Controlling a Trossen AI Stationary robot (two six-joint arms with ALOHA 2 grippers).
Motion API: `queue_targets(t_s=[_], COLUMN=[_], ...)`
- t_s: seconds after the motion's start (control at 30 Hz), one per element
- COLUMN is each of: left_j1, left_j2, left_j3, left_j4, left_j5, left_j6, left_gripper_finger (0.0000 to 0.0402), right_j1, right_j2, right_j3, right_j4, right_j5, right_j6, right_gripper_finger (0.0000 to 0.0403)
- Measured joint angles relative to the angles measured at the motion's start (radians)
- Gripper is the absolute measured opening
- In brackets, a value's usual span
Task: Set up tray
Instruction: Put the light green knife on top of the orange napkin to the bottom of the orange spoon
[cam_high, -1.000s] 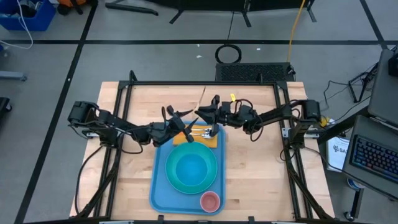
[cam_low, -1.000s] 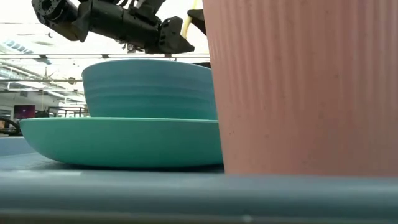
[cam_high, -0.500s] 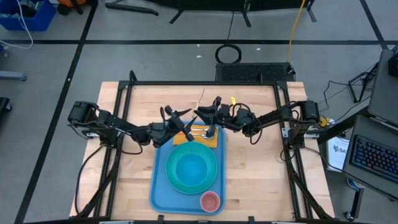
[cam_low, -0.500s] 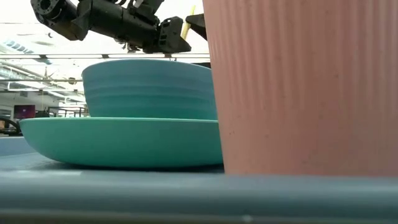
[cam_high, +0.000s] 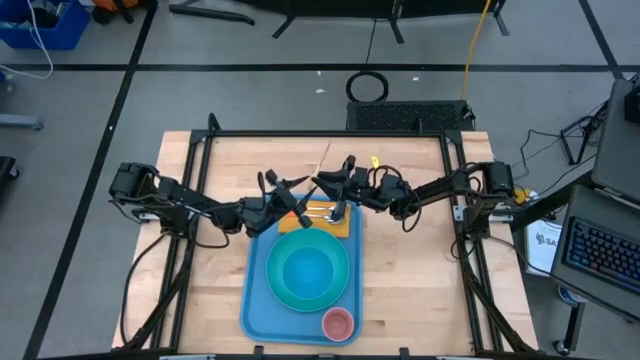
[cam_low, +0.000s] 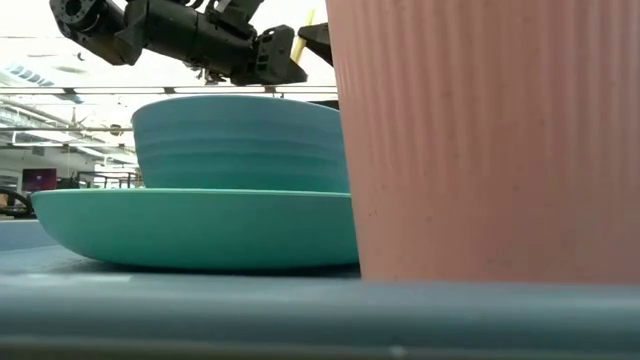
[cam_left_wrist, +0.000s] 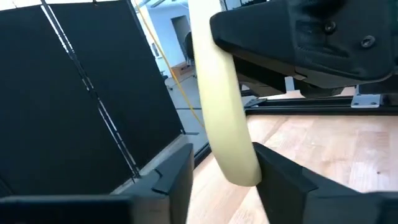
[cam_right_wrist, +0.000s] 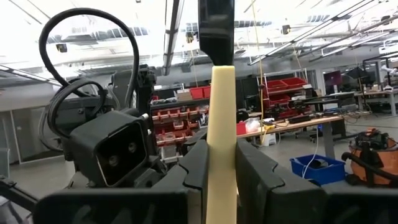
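Tray (cam_high: 258, 305): high view, it lies on the wooden table (cam_high: 400, 250) toward the near edge, carrying a turquoise plate (cam_high: 283, 290) with a bowl (cam_high: 306, 268) on it, a pink cup (cam_high: 337, 323) in its near right corner and an orange napkin (cam_high: 335, 222) with cutlery (cam_high: 322, 211) at its far edge. Both grippers meet above that far edge. Low view: the cup (cam_low: 480, 140) fills the right side; plate (cam_low: 200, 228) and bowl (cam_low: 240, 142) stand beside it; an arm crosses above. Left wrist view: left gripper (cam_left_wrist: 224, 171), fingers spread either side of a cream stick (cam_left_wrist: 221, 106), its far end in the other gripper. Right wrist view: right gripper (cam_right_wrist: 222, 162) pinches the stick (cam_right_wrist: 222, 137).
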Motion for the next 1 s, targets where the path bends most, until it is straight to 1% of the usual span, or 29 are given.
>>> queue_targets(t_s=[0.2, 0.33, 0.53, 0.63, 0.77, 0.87, 0.93, 1.0], left_j1=[-0.006, -0.01, -0.012, -0.011, -0.011, -0.011, -0.014, -0.016], left_j2=[0.0, 0.0, -0.001, -0.001, -0.001, -0.001, -0.001, 0.0], left_j3=[-0.001, -0.002, -0.002, -0.002, -0.002, -0.002, -0.001, -0.001], left_j4=[-0.001, 0.002, 0.001, 0.001, -0.013, -0.014, -0.023, -0.031], left_j5=[-0.011, -0.043, 0.001, 0.026, 0.071, 0.106, 0.149, 0.157], left_j6=[0.001, 0.017, 0.022, 0.019, -0.013, -0.03, -0.032, -0.041], left_gripper_finger=[0.0088, 0.0057, 0.0052, 0.005, 0.005, 0.005, 0.0049, 0.0049], right_j1=[0.0, 0.0, 0.005, 0.008, 0.008, 0.008, 0.003, 0.001], right_j2=[0.0, -0.001, -0.002, -0.002, -0.001, -0.001, -0.001, 0.0], right_j3=[0.0, 0.0, 0.0, 0.0, 0.0, 0.0, 0.001, 0.0], right_j4=[-0.005, -0.017, -0.021, -0.029, -0.036, -0.036, -0.054, -0.081], right_j5=[0.002, 0.012, -0.02, -0.025, -0.066, -0.064, -0.035, 0.002], right_j6=[-0.002, -0.004, -0.001, -0.01, -0.023, -0.023, -0.026, -0.031], right_gripper_finger=[0.0043, 0.0043, 0.0035, 0.002, 0.0001, 0.0002, 0.0, 0.0])
